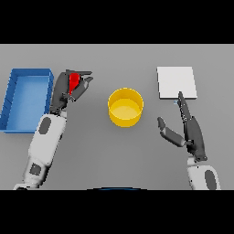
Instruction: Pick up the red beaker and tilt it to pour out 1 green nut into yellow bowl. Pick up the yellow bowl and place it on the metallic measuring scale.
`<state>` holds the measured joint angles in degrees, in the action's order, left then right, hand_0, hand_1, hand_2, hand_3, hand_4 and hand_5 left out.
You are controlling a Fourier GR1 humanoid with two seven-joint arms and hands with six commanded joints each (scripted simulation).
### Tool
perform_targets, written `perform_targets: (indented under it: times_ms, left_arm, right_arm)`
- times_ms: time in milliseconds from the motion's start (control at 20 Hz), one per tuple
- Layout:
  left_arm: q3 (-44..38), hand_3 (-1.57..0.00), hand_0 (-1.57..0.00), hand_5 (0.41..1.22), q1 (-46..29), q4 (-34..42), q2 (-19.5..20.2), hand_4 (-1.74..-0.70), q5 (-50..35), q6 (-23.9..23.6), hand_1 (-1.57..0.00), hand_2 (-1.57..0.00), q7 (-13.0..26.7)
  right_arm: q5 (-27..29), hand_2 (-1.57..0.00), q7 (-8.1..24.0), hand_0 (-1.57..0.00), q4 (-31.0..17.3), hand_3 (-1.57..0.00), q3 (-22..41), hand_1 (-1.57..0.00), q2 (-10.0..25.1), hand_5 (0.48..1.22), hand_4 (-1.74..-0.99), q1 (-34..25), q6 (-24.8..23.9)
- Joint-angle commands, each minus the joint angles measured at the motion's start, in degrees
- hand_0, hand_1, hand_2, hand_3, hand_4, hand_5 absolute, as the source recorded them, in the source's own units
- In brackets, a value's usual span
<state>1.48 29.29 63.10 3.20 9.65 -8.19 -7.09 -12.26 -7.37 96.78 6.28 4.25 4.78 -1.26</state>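
Observation:
The red beaker point(73, 82) shows only partly inside my left hand point(68, 89), whose fingers and thumb curl round it at the upper left, just right of the blue bin. The yellow bowl point(125, 107) stands upright in the middle of the table, to the right of that hand and apart from it. I can see no green nut; the bowl's inside looks plain yellow. The metallic measuring scale point(176, 82) is a pale square plate at the upper right. My right hand point(192, 130) hovers below the scale with straight fingers, holding nothing.
A blue bin point(13, 98) with raised walls sits at the far left, close beside my left forearm. Grey table lies between the bowl and the scale and along the front.

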Motion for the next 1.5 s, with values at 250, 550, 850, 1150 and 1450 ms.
perform_targets:
  times_ms: [250, 550, 850, 1150, 1450]
  left_arm:
    - [10.9, -1.56, -1.56, 1.117, 3.6, 2.8, 6.2, -1.73, 9.5, 4.2, -1.56, -1.56, 8.8]
    - [18.4, -1.57, -1.57, 1.112, 8.0, 0.6, 10.1, -1.74, 16.4, 5.8, -1.57, -1.57, 10.9]
    - [30.9, -1.57, -1.57, 1.177, 17.7, -5.8, 13.3, -1.74, 30.1, 8.0, -1.57, -1.57, 11.3]
    - [41.6, -1.57, -1.57, 1.209, 28.0, -12.3, 14.3, -1.64, 38.3, 16.3, -1.57, -1.57, 8.6]
    - [50.0, -1.57, -1.57, 1.218, 35.4, -18.1, 12.3, -1.71, 42.1, 21.8, -1.57, -1.57, 5.8]
  right_arm:
    - [-1.2, 0.00, 1.6, 0.00, 0.8, 0.00, 0.5, 0.00, 0.1, 0.696, -1.243, -0.2, -0.5]
    - [-1.7, 0.00, 2.8, 0.00, 2.5, 0.00, 0.9, 0.00, 0.4, 0.717, -1.254, 0.7, -0.2]
    - [-0.4, 0.00, 2.4, 0.00, 1.7, 0.00, 0.6, 0.00, 0.0, 0.722, -1.268, 0.5, 0.3]
    - [-0.9, 0.00, 1.8, 0.00, 1.1, 0.00, 0.3, 0.00, -0.4, 0.688, -1.253, 0.1, -0.7]
    - [-0.8, 0.00, 1.4, 0.00, 0.6, 0.00, 0.1, 0.00, -1.3, 0.650, -1.198, 0.2, -1.6]
